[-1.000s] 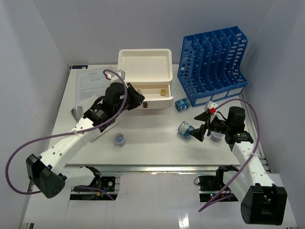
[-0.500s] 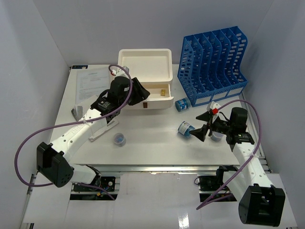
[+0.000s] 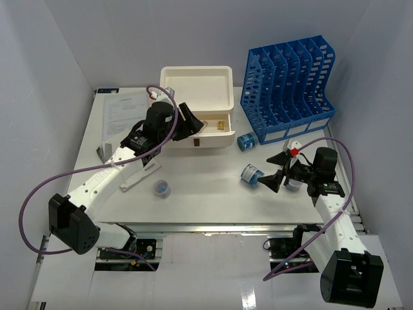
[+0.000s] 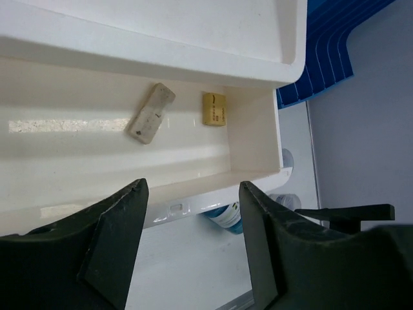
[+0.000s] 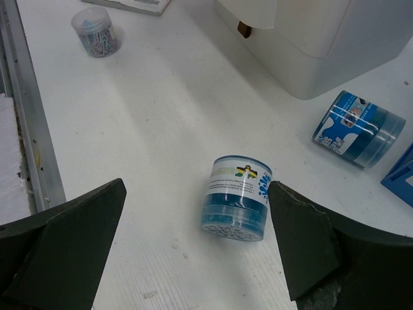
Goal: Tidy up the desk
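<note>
Where the metal rail runs along its near edge, the desk (image 3: 206,200) spreads out as a wide white top, filling the floor of the enclosure and carrying everything else.

Closest on the right, the right gripper (image 3: 273,172) sits low over the surface with its fingers spread wide and nothing between them. A small blue tub (image 3: 250,174) rests on the desk just ahead of those fingers, apparently on its side; in the right wrist view the tub (image 5: 237,197) lies between the two dark fingertips and ahead of them, touching neither.

On the left half, at about the same depth, a little clear jar of coloured clips (image 3: 162,188) stands alone on the white top.

Farther in, the left gripper (image 3: 191,122) hovers at the open bottom drawer (image 3: 210,134) of the cream drawer box (image 3: 197,87). Its fingers stand apart and hold nothing. The left wrist view shows a pale flat block (image 4: 150,121) and a small yellow block (image 4: 214,108) lying apart on the drawer floor.

Right of the drawer, a second blue tub (image 3: 245,141) lies on its side near the foot of the blue file rack (image 3: 287,87), which stands at the far right. A printed sheet (image 3: 126,111) lies flat at the far left.
</note>
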Controlling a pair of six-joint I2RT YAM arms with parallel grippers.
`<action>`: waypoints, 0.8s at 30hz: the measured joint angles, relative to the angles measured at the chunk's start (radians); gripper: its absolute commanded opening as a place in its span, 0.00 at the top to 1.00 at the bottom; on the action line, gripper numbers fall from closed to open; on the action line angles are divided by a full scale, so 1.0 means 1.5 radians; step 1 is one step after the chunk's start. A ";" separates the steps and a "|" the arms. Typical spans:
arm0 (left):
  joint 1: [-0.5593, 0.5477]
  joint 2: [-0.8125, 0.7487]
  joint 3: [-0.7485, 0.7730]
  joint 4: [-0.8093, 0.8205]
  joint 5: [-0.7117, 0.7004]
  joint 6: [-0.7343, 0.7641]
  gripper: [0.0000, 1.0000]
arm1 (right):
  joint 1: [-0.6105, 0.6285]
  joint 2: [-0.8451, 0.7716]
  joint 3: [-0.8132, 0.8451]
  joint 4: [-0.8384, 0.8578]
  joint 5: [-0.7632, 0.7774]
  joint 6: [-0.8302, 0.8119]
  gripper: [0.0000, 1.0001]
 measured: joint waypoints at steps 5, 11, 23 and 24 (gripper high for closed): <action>0.000 -0.068 -0.028 0.034 0.043 0.048 0.88 | -0.002 0.000 0.000 0.004 -0.015 -0.003 0.03; 0.000 -0.270 -0.198 0.049 0.055 0.012 1.00 | -0.003 0.003 -0.001 0.005 -0.017 -0.007 0.03; 0.000 -0.191 -0.338 0.104 0.031 -0.151 1.00 | -0.013 0.010 -0.010 0.006 -0.015 -0.012 0.03; 0.000 -0.172 -0.338 0.112 0.023 -0.158 1.00 | -0.014 0.010 -0.010 0.006 -0.015 -0.012 0.03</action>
